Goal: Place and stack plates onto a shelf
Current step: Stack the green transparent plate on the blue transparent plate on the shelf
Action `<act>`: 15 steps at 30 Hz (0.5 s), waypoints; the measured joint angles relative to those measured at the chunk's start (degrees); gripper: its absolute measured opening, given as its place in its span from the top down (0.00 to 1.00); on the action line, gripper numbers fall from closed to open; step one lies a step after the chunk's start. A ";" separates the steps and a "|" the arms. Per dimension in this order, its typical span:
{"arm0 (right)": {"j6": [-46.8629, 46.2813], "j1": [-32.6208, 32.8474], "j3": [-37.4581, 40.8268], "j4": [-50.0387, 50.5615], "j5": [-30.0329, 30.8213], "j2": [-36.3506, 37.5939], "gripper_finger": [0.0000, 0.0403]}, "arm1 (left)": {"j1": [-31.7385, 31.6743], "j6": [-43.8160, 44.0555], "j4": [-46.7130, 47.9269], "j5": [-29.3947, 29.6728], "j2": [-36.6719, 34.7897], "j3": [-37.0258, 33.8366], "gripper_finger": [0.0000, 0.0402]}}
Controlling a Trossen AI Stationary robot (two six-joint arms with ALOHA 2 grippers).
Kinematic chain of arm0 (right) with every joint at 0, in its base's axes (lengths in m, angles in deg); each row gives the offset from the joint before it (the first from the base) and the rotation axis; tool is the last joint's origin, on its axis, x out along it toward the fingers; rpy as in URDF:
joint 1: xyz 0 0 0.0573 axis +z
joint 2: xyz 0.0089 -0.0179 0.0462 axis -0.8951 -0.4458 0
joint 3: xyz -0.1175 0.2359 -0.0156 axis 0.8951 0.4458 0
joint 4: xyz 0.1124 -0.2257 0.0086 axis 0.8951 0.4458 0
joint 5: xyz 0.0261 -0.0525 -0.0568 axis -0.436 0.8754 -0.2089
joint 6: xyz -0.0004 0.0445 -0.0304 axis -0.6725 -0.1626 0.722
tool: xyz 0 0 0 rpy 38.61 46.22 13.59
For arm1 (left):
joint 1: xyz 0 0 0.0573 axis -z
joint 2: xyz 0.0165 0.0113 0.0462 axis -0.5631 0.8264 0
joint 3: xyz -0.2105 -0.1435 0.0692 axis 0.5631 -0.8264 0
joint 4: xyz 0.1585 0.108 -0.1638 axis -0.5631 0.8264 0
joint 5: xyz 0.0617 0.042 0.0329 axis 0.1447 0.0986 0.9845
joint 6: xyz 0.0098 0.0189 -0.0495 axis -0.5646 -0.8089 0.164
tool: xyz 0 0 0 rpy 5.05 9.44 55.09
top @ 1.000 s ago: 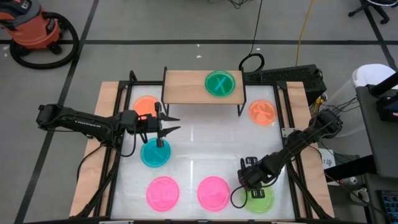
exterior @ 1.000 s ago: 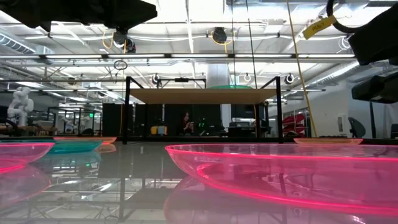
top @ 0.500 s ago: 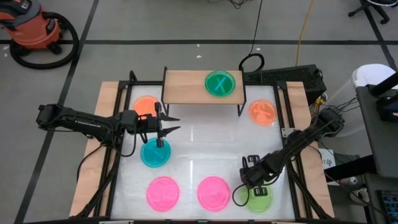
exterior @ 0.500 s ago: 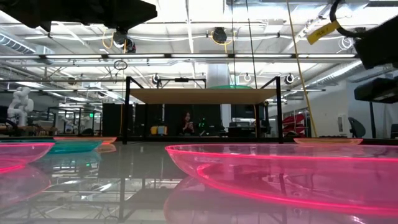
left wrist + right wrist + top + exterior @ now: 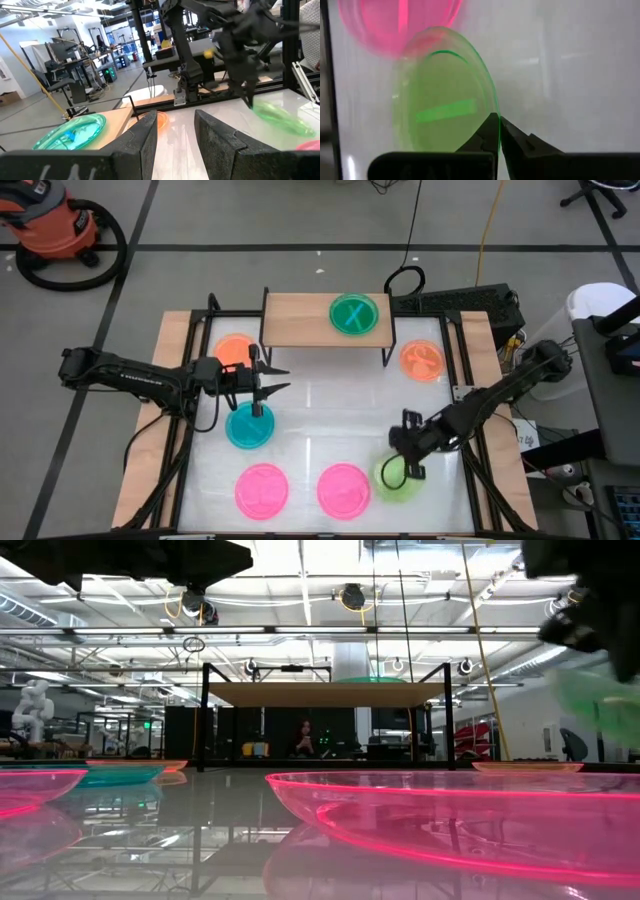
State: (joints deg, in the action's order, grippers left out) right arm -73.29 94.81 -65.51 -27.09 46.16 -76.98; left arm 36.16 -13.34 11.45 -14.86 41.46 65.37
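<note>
The light-wood shelf (image 5: pixel 300 320) stands at the table's far side with a green plate (image 5: pixel 353 313) resting on its right half. Lying flat on the table are two orange plates (image 5: pixel 236 348) (image 5: pixel 421 360), a cyan plate (image 5: pixel 248 426) and two pink plates (image 5: pixel 262 488) (image 5: pixel 343 488). My right gripper (image 5: pixel 412 464) is shut on a lime green plate (image 5: pixel 397 479) near the front right. My left gripper (image 5: pixel 272 379) hovers open over the cyan plate's far side, its fingers (image 5: pixel 145 137) empty. My right gripper pinches the lime green plate's rim (image 5: pixel 492 114) between its two fingertips, at the plate's far right edge. The fingers slant down from the table's right. The plate hangs tilted below them, lifted clear of the table (image 5: pixel 600 700).
The shelf's black legs (image 5: pixel 386 352) stand on the white tabletop (image 5: pixel 330 405). Black frame rails (image 5: pixel 470 470) run along the table's sides. A red shop vacuum (image 5: pixel 55 225) stands on the floor beyond the far left corner.
My right gripper has shut on the lime green plate's rim and gone up and toward the far edge. The plate, flat on the table before, now hangs tilted and lifted clear, shifted a little toward the pink plate.
</note>
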 joint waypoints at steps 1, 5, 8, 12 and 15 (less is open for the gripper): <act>-1.18 -0.86 -0.01 -0.03 1.57 1.62 1.00 | 0.00 -0.01 0.00 0.01 0.00 0.00 0.66; -1.22 -4.65 -0.02 -1.35 9.55 8.48 1.00 | 0.00 0.01 -0.02 0.01 0.00 0.00 0.66; 3.03 -8.45 -0.01 -4.97 16.24 13.18 1.00 | 0.02 0.03 -0.02 0.00 0.00 0.00 0.66; 9.14 -15.75 -0.02 -10.85 25.91 18.02 1.00 | 0.02 -0.13 -0.02 0.01 0.00 0.00 0.66; 13.44 -23.38 -0.02 -17.52 30.69 19.64 1.00 | 0.02 -1.15 -0.04 0.01 0.00 0.00 0.66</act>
State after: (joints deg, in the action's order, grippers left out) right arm -59.85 71.44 -65.53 -44.61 76.85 -57.34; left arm 36.18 -14.48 11.40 -14.85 41.46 65.37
